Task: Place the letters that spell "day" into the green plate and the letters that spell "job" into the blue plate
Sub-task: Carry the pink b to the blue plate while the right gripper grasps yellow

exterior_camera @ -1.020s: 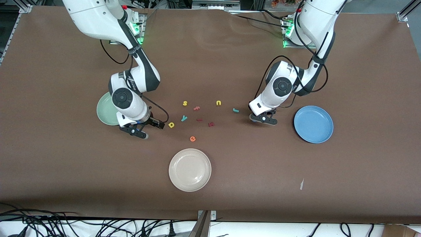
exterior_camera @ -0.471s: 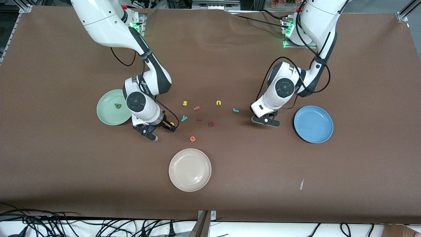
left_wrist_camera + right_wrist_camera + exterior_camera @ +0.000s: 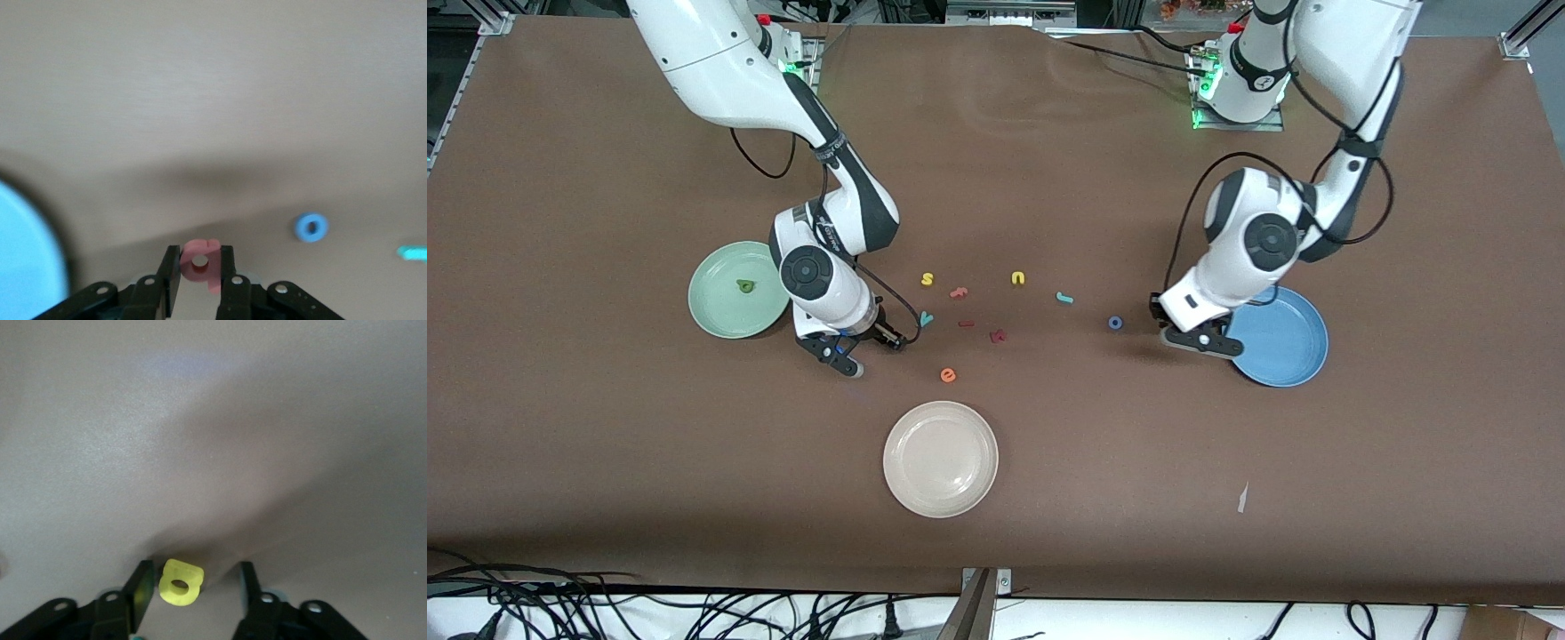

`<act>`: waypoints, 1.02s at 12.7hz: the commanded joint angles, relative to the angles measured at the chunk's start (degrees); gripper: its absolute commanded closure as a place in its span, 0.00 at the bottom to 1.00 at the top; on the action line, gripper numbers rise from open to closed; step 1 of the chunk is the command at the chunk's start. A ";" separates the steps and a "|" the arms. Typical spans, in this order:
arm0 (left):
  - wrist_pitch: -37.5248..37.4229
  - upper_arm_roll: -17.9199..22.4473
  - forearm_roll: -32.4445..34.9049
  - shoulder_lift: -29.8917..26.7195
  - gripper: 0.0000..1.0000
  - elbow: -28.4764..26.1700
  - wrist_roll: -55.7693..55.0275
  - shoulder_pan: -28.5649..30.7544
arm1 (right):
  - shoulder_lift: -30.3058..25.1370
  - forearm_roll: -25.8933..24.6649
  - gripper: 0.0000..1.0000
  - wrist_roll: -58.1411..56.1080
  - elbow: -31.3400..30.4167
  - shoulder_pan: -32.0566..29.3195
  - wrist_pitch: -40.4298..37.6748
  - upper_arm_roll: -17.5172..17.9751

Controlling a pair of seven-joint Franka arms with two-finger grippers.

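Observation:
My left gripper [image 3: 200,253] is shut on the salmon b [image 3: 202,263] and hangs at the rim of the blue plate [image 3: 1285,342], on the side toward the loose letters. On the table close by lie the blue o [image 3: 1115,323] and the teal j [image 3: 1064,298]. My right gripper [image 3: 854,351] is low over the table, open, with the yellow a [image 3: 180,582] between its fingers; one finger touches the letter and the other stands apart. The teal y [image 3: 926,317] lies just beside it. The dark green d [image 3: 744,285] rests in the green plate [image 3: 716,311].
An off-white plate [image 3: 940,458] sits nearer the front camera. The yellow s [image 3: 927,279], yellow u [image 3: 1018,278], orange e [image 3: 948,375], a salmon letter [image 3: 959,292] and two dark red letters [image 3: 998,335] lie scattered mid-table.
The left arm carried the b from mid-table to the blue plate's rim, uncovering the o. The right arm left the green plate, moved over the yellow a, and its fingers narrowed.

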 commanded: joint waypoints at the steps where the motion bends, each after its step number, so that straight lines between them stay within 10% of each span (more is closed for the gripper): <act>1: -4.19 1.42 -0.37 -3.22 0.78 -1.50 9.11 3.29 | 0.98 0.93 0.57 0.32 1.08 0.36 0.32 0.02; 6: -6.05 2.30 0.42 -5.41 0.75 -4.83 22.22 9.45 | 1.33 0.84 0.77 0.14 0.82 1.06 0.23 0.02; 8: -6.31 2.30 0.51 -6.29 0.43 -6.24 24.61 11.03 | 0.72 -0.03 0.79 -1.87 1.34 0.71 -0.29 -0.16; 9: -6.92 2.30 0.51 -6.99 0.11 -6.95 24.70 11.22 | -0.16 -0.04 0.79 -3.36 1.26 0.54 -1.60 -0.42; 13: -9.48 1.69 -0.10 -7.53 0.00 -6.17 24.36 10.70 | -6.74 -0.21 0.79 -16.86 0.73 0.53 -15.98 -4.89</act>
